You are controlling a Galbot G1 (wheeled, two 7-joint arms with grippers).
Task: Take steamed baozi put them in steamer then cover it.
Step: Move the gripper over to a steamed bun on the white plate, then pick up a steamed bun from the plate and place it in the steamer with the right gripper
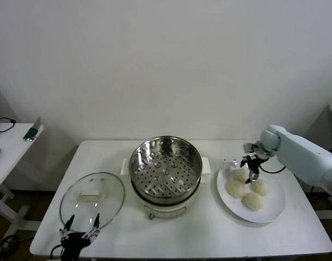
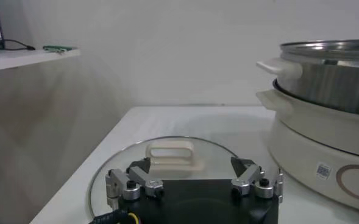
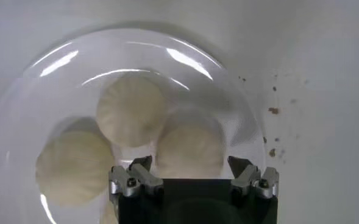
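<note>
Right gripper (image 1: 251, 169) hangs over the plate (image 1: 275, 209) at centre right of the head view, jaws released and spread above the steamed baozi (image 3: 188, 149), apparently lined up for a first pick. All four buns sit clustered on the plate. The steamer (image 1: 165, 168) stands uncovered mid-frame, tray bare to receive them. Left gripper (image 1: 79, 229), jaws released, waits at lower left beside the glass lid (image 1: 92, 197).

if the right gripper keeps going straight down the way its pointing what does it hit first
Most likely a baozi. The right gripper, fingers open, points down over the white plate, and the bun nearest between its fingertips is the steamed baozi at the back of the pile. Depth is unclear, so which bun is a judgement.
</note>
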